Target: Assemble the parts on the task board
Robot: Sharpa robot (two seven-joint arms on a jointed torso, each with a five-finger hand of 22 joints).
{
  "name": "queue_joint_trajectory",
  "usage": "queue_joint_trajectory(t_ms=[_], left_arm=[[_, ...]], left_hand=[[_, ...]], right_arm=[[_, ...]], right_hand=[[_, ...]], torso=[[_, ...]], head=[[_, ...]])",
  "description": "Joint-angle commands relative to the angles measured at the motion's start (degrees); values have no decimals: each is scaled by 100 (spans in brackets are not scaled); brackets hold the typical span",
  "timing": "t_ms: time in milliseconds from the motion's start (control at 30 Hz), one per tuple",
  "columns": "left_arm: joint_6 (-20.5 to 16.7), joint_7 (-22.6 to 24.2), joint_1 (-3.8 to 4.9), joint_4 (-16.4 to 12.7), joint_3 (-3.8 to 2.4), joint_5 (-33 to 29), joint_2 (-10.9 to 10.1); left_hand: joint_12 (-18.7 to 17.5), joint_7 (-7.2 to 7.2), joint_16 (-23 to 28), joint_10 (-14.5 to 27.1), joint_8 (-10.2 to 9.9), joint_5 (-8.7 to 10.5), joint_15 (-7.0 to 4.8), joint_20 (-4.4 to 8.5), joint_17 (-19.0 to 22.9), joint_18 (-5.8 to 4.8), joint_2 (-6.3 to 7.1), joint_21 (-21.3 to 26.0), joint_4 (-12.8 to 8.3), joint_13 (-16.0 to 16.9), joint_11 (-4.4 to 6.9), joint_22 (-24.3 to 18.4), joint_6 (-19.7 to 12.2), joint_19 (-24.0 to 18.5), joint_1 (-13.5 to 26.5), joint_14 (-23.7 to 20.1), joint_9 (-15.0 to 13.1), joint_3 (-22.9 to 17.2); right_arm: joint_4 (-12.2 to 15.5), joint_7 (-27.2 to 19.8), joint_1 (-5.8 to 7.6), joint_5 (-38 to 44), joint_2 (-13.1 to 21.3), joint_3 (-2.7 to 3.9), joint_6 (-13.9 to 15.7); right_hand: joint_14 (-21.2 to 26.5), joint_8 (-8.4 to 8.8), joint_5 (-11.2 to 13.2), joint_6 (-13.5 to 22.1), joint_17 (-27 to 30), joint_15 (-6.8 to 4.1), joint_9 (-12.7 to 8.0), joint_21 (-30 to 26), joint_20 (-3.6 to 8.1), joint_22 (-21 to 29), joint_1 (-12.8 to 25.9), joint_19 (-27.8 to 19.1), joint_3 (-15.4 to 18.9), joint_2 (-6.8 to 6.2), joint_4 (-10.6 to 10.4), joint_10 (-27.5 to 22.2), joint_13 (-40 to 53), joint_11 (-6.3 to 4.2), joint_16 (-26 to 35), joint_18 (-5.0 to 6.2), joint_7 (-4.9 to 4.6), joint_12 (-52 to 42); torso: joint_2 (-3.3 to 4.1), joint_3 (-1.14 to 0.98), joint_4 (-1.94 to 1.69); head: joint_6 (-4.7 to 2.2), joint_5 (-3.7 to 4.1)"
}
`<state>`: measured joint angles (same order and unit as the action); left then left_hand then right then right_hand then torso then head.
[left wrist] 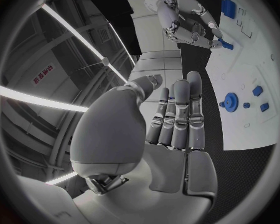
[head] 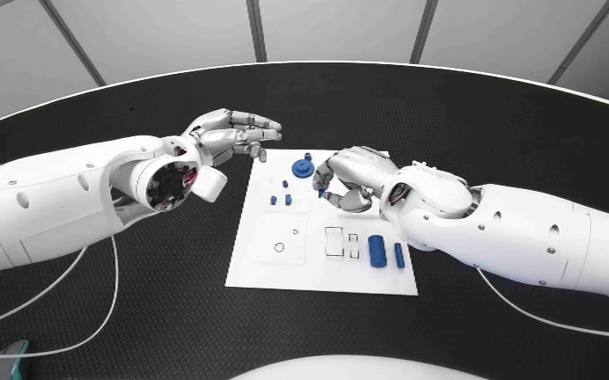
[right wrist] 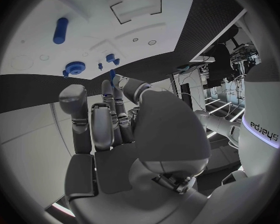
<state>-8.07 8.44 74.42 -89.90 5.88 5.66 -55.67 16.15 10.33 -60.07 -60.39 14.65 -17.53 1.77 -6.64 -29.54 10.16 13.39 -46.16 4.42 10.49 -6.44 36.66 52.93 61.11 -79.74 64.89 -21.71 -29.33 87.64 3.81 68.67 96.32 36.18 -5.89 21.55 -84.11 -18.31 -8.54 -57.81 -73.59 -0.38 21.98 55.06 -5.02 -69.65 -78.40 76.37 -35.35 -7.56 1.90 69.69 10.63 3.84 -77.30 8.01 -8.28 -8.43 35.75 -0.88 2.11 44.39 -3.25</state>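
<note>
White robot arms reach over a black table [head: 152,327] from both sides. On the left, the left hand [head: 232,138] hovers just beside the task board's [head: 273,266] upper left corner, fingers curled together around nothing. The white task board lies at the table's centre. It carries a blue gear [head: 302,168] near its top edge, small blue pegs [head: 287,198] below that, and two blue cylinders [head: 377,247] lower right. On the right, the right hand [head: 349,173] sits above the board, pinching a small blue part [right wrist: 112,75] at its fingertips.
</note>
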Motion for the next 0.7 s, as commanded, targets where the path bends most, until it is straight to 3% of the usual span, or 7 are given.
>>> queue_joint_trajectory(t_ms=[33, 167, 367, 467, 700], left_arm=[[-1, -6, 1, 11, 0, 0, 17], [6, -15, 1, 74, 0, 0, 63], [31, -27, 2, 207, 0, -1, 177], [51, -35, 2, 267, 0, -1, 256], [56, -38, 3, 316, 0, -1, 347]], left_hand=[[23, 12, 37, 36, 34, -2, 4, -7, 6, 42, 0, 19, -22, -6, -8, -8, -9, -15, -43, -43, -8, 17], [27, 14, 37, 36, 36, 2, 7, -8, 7, 41, -1, 21, -17, -5, -10, -10, -9, -15, -37, -45, -8, 25], [33, 14, 38, 34, 41, 2, 11, -11, 10, 39, -3, 26, -3, -5, -12, -13, -7, -16, -21, -49, -9, 41], [38, 14, 39, 31, 45, 2, 12, -13, 11, 38, -5, 30, 6, -4, -12, -16, -4, -17, -11, -52, -9, 50], [38, 14, 39, 31, 45, 2, 12, -13, 11, 38, -5, 30, 6, -4, -12, -16, -4, -17, -11, -52, -9, 50]], right_arm=[[-90, -36, -32, -30, -161, -3, -40], [-248, -77, -109, -51, -322, -4, -70], [-444, -160, -201, -61, -514, -4, -61], [-555, -199, -299, -63, -627, -4, -68], [-788, -269, -525, -65, -859, -4, -104]], right_hand=[[-267, -36, 27, -30, -7, -43, 7, 25, 9, -9, 55, 37, 38, -11, -7, 38, -5, 0, -22, -113, 28, 33], [-266, -34, 23, -29, 1, -44, 7, 10, 9, 0, 57, 32, 36, -5, -9, 38, -6, -1, -17, -110, 28, 36], [-269, -31, 17, -25, -10, -44, 8, 27, 10, -12, 66, 40, 37, 2, -15, 36, -7, 1, -27, -113, 26, 44], [-269, -31, 17, -25, -10, -44, 8, 27, 10, -12, 66, 40, 37, 2, -15, 36, -7, 1, -27, -113, 26, 44], [-270, -29, 16, -24, -13, -44, 9, 36, 9, -18, 70, 44, 38, 4, -18, 35, -8, 2, -31, -115, 26, 48]], torso=[[8, 3, 11], [7, -16, 7], [7, -15, 16], [12, -17, 17], [19, -15, 3]], head=[[62, -196], [127, -362], [192, -532], [229, -585], [241, -604]])
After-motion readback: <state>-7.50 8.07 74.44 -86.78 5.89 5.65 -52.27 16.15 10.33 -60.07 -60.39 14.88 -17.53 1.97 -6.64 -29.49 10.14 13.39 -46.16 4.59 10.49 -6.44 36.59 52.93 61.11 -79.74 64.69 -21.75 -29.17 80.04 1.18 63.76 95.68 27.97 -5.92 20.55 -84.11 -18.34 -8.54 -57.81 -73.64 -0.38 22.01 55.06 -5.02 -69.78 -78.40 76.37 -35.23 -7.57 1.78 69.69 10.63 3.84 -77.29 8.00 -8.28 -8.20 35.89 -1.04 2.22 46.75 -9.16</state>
